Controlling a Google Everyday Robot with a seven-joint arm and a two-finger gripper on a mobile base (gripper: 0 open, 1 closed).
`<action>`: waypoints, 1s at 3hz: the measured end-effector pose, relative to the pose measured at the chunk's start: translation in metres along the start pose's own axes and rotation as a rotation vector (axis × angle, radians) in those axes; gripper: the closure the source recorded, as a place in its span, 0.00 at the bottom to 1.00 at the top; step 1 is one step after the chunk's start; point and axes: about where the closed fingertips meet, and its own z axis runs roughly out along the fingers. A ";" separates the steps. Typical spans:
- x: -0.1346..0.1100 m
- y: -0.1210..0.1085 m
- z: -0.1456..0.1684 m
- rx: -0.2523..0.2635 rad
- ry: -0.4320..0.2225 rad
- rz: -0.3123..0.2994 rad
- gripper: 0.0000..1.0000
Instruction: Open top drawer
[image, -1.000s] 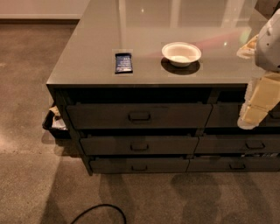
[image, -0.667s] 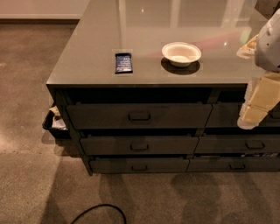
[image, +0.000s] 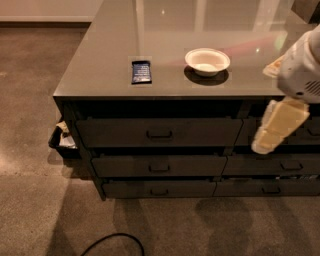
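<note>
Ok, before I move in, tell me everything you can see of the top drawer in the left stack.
The top drawer is a wide, dark grey-brown front, metal by its look, the tallest in its stack. A small rectangular loop handle sits at its centre. It looks shut, about level with the lower drawers, with a dark gap under the countertop above. No interior shows. Nothing touches it: the gripper hangs just past its right end, in front of the neighbouring stack.

The gripper (image: 265, 142) hangs at the right, before the right-hand drawers (image: 280, 165), well apart from the top drawer (image: 120, 132) and its loop handle (image: 160, 134). On the countertop (image: 100, 60) above sit a white bowl (image: 207, 61) and a dark blue packet (image: 141, 71), apart
</note>
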 end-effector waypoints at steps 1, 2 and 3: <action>-0.004 0.006 0.046 0.003 -0.078 0.094 0.00; -0.018 0.013 0.101 -0.015 -0.165 0.217 0.00; -0.035 0.003 0.147 -0.003 -0.250 0.330 0.00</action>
